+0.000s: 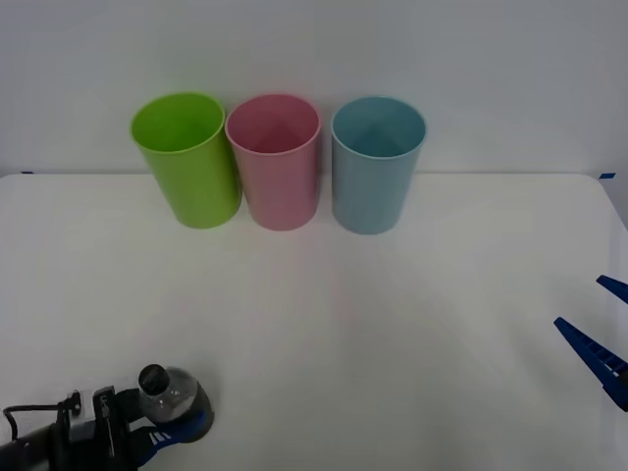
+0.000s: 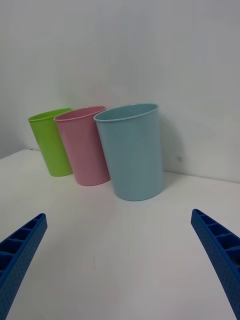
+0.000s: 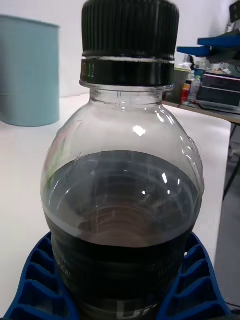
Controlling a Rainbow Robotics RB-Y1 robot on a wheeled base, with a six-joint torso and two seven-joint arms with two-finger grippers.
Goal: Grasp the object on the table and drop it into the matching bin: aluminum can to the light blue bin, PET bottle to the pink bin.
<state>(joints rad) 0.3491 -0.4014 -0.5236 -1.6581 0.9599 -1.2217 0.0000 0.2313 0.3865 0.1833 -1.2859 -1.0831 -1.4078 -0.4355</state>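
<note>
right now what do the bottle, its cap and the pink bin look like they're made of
PET bottle: clear glossy plastic, by the highlights and see-through shoulder; held in the left hand.
Cap: black matte plastic with fine ribs, it seems.
Pink bin: opaque, smooth, probably plastic, with a soft satin sheen.

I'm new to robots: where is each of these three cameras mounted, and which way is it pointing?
Front view: above the arms, looking forward and down at the white table and three cups; the left gripper with the PET bottle shows at the near left, the right gripper at the right edge.
Right wrist view: on the right wrist, facing the cups; its blue jaws stand open.
Left wrist view: on the left wrist, close behind the bottle; its jaws clasp the base.
Shared: the light blue bin shows in all three; the pink bin and lime green cup in two.
</note>
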